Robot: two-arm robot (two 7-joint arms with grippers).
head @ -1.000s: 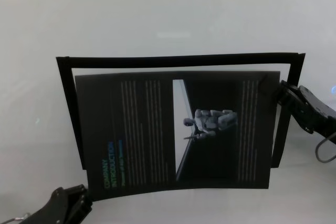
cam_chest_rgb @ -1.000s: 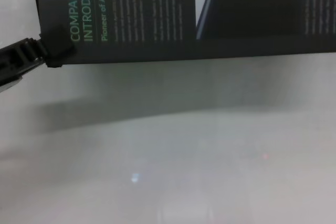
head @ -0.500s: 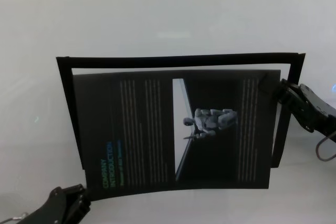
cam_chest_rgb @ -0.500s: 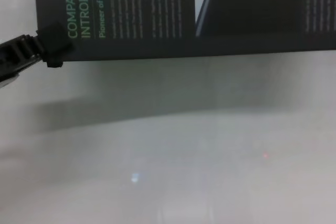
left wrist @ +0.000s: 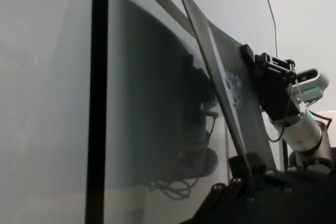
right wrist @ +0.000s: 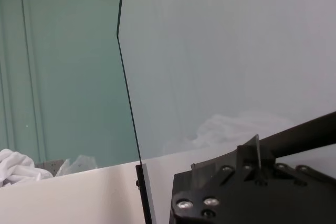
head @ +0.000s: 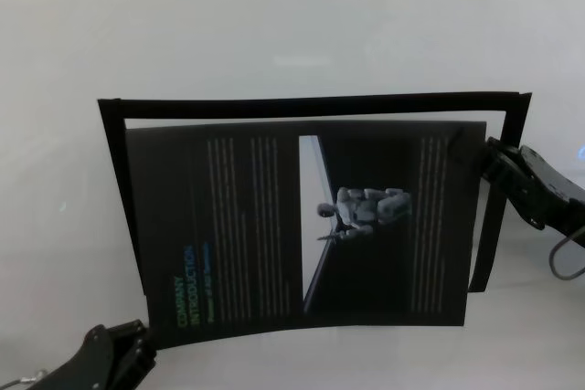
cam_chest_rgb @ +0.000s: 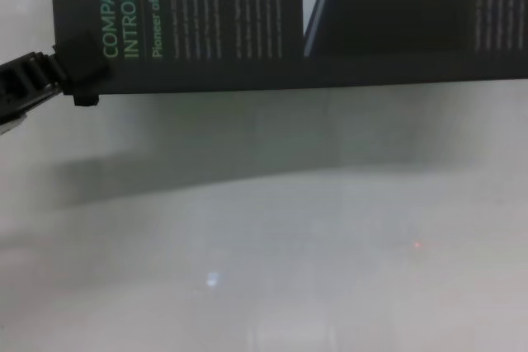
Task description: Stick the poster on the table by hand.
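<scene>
The poster, a black glossy sheet with a green heading, white text columns and a dark picture panel, hangs slightly bowed just above the table. My left gripper is shut on its near left corner, which also shows in the chest view. My right gripper is shut on its far right corner. In the left wrist view the poster is seen edge-on, with my own gripper clamped on it. In the right wrist view the sheet rises from my right gripper.
A thin black rectangular outline lies on the table around and behind the poster. The poster casts a soft shadow on the bare table nearer to me. A cable loop hangs by the right arm.
The poster has shifted slightly away from me and a little to the left, with both grippers still holding their corners. Nothing was let go.
</scene>
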